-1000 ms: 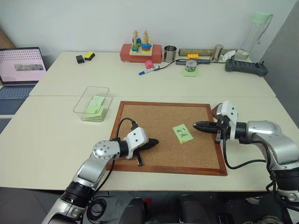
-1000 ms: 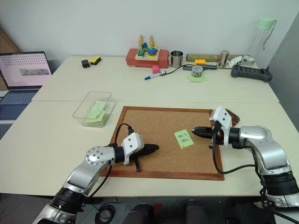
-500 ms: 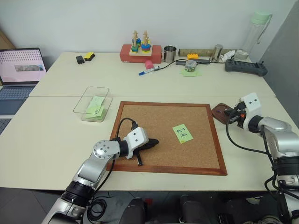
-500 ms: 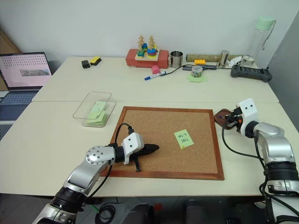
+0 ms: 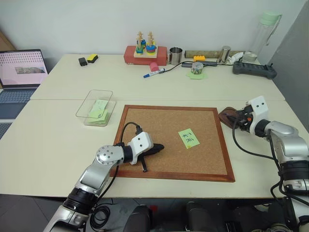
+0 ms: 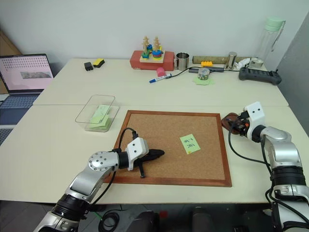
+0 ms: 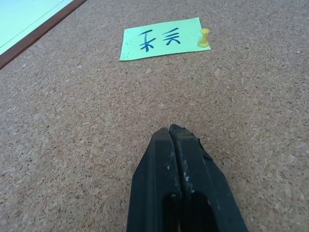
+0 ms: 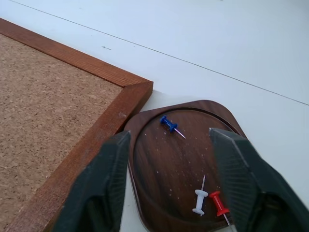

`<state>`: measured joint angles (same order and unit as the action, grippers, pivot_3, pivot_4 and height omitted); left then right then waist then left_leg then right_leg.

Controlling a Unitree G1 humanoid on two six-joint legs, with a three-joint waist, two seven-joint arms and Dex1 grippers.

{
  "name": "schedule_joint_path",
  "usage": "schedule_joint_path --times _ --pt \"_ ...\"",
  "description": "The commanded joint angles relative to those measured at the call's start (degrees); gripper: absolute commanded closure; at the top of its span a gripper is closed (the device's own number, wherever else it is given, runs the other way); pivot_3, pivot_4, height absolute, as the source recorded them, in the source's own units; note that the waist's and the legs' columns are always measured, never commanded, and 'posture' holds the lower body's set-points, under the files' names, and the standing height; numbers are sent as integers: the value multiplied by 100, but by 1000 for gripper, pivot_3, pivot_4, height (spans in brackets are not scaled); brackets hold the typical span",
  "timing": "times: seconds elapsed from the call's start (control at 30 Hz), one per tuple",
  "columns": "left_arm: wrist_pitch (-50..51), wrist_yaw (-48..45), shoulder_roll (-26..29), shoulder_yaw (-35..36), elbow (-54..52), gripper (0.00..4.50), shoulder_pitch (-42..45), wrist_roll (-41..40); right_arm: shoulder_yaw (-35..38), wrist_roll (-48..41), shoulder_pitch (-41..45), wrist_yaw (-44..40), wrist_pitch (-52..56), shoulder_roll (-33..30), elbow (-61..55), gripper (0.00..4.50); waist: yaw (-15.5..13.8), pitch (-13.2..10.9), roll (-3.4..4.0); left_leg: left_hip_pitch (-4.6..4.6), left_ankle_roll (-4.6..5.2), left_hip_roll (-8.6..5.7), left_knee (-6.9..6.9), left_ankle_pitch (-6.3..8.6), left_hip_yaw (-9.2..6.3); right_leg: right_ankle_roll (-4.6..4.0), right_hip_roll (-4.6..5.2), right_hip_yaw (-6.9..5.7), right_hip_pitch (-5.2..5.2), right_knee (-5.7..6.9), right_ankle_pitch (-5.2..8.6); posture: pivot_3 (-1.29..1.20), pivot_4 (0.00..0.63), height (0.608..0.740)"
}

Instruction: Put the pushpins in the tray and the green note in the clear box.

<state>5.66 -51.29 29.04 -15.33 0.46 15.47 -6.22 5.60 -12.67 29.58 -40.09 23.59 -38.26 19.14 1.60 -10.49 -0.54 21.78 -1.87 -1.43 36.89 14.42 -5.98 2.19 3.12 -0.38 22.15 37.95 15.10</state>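
The green note (image 5: 189,138) lies on the cork board (image 5: 159,121), held at one edge by a yellow pushpin (image 7: 204,37). My left gripper (image 7: 171,133) rests shut and empty on the cork, short of the note. The dark-brown tray (image 8: 159,169) sits just off the board's far right corner, with a blue pushpin (image 8: 169,124), a white one (image 8: 198,200) and a red one (image 8: 218,203) lying in it. Just above the tray, my right gripper (image 8: 170,136) is open, holding nothing. The clear box (image 5: 82,108) stands left of the board with green notes inside.
A laptop (image 5: 19,67) sits at the far left. Along the back of the table are a stacking toy (image 5: 145,52), a metal cup (image 5: 175,55), a marker (image 5: 154,73), a tape roll on green paper (image 5: 197,68), a bottle (image 5: 263,34) and a black controller (image 5: 254,69).
My right gripper swung from beside the note on the cork board out to the right over the tray, then opened. The left arm has kept still.
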Motion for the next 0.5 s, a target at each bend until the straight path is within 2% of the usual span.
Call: schedule_joint_path --times 0.03,0.23,0.5 --pt "117 -37 36 -109 149 4500 -139 144 -74 -376 -280 -930 -122 -333 -1281 1316 0 -1 1 1 0 0 -2 0 -1 1 0 -1 1 -1 1 0 150 740" --pt "93 -65 42 -103 188 4500 -110 145 -799 -699 -954 -1775 131 -384 -2877 1316 1 0 -1 -1 0 4 -1 0 -7 23 -1 -6 -5 -2 13 0 150 740" --pt "128 -101 98 -71 131 4500 -100 125 -1456 -306 -1090 -1611 -334 181 -2707 1316 -2 0 -4 -1 0 4 -1 0 -7 29 -1 -5 -2 -5 17 0 150 740"
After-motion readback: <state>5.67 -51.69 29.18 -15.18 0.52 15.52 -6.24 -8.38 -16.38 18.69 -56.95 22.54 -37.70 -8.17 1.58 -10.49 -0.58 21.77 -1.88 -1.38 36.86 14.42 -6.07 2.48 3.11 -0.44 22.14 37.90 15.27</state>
